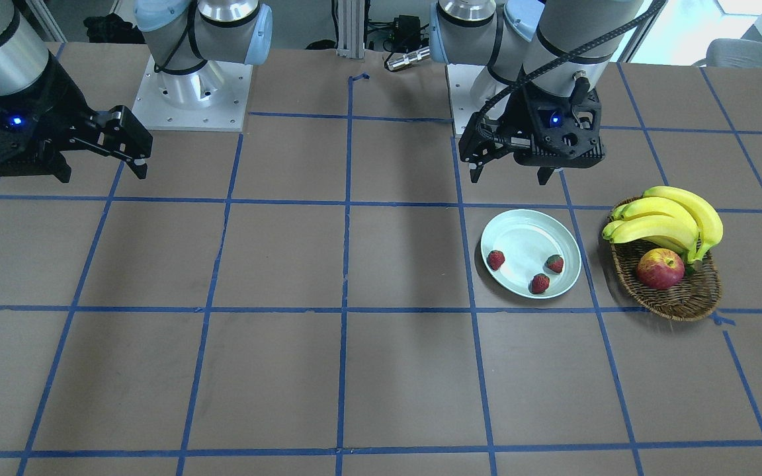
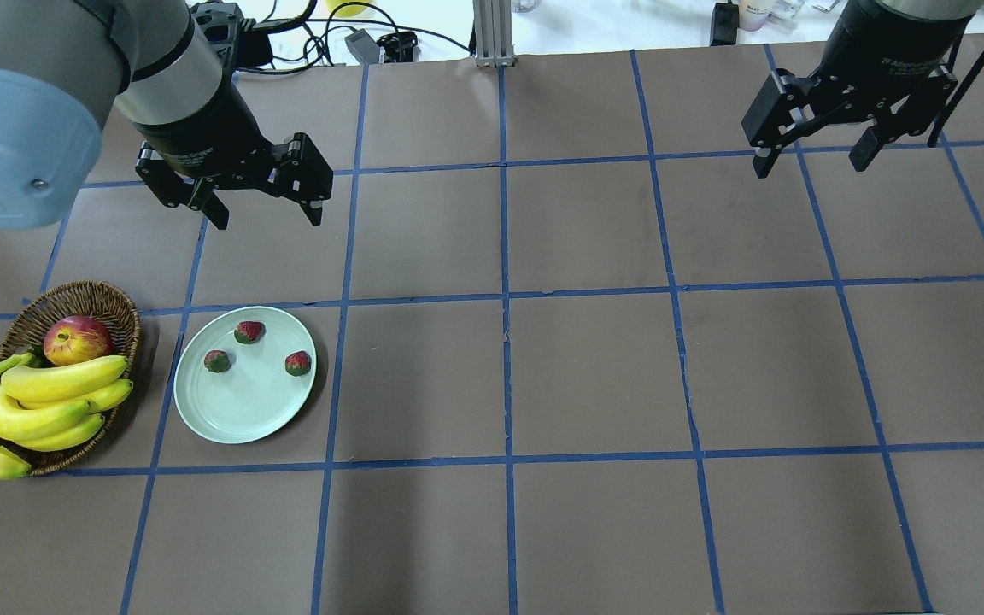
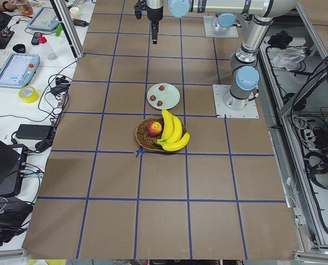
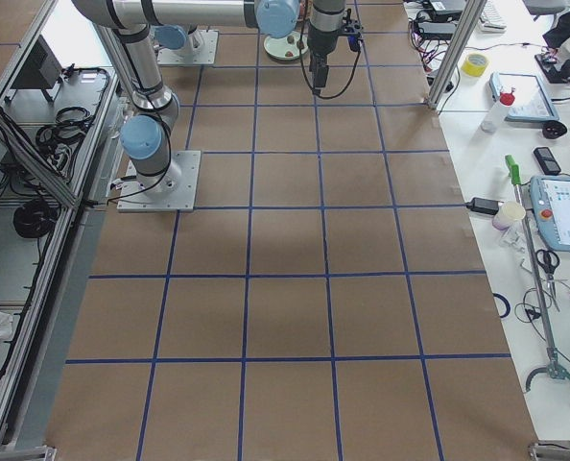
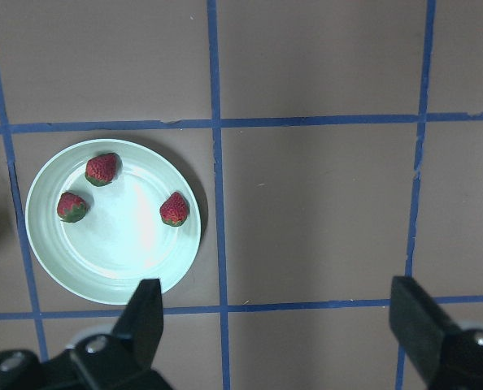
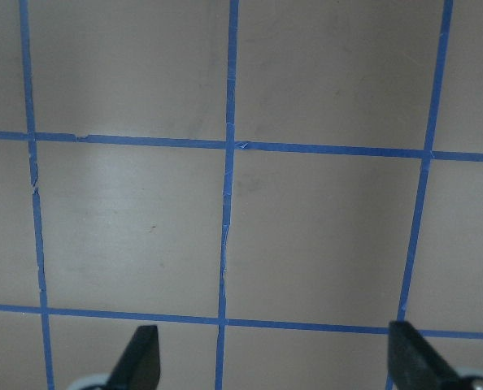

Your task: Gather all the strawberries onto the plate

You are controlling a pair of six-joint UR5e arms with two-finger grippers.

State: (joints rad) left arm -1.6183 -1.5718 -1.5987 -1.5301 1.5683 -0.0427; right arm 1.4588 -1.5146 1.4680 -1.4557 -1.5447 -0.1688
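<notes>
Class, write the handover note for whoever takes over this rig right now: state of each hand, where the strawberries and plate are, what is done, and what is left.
Left hand: open, empty, hovering just beyond the plate.
Right hand: open, empty, over bare table on the other side.
Strawberries: all three lie in the plate, apart from each other.
Apple and bananas sit in the basket beside the plate.
Done: collecting looks complete.
Left: nothing apparent; no other strawberry shows.

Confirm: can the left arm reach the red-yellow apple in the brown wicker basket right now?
Probably yes. The open left hand hangs empty nearby, and the red-yellow apple lies uncovered from above in the brown woven wicker basket; the yellow bananas crowd only one side.
</notes>
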